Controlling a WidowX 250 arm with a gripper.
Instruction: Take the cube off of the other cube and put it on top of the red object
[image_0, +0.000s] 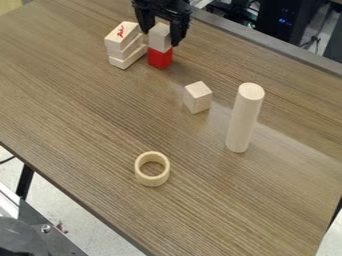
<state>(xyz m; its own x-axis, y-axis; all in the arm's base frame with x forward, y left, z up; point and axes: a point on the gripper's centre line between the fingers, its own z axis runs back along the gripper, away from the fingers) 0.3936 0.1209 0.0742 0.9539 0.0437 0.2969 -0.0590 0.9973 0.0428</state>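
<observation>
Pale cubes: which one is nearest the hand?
The pale cube on top of the red block, right at the hand. The other pale cube stands directly on the table, farther off.

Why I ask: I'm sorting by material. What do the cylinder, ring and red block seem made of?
The cylinder and ring look like smooth, unpainted wood, from their pale tan. The red block could be painted wood or plastic; its solid red fits either.

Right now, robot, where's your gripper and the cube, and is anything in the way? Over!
Gripper around the cube. Cube sitting on the red block. Block stack close beside, might get bumped. Over.
</observation>
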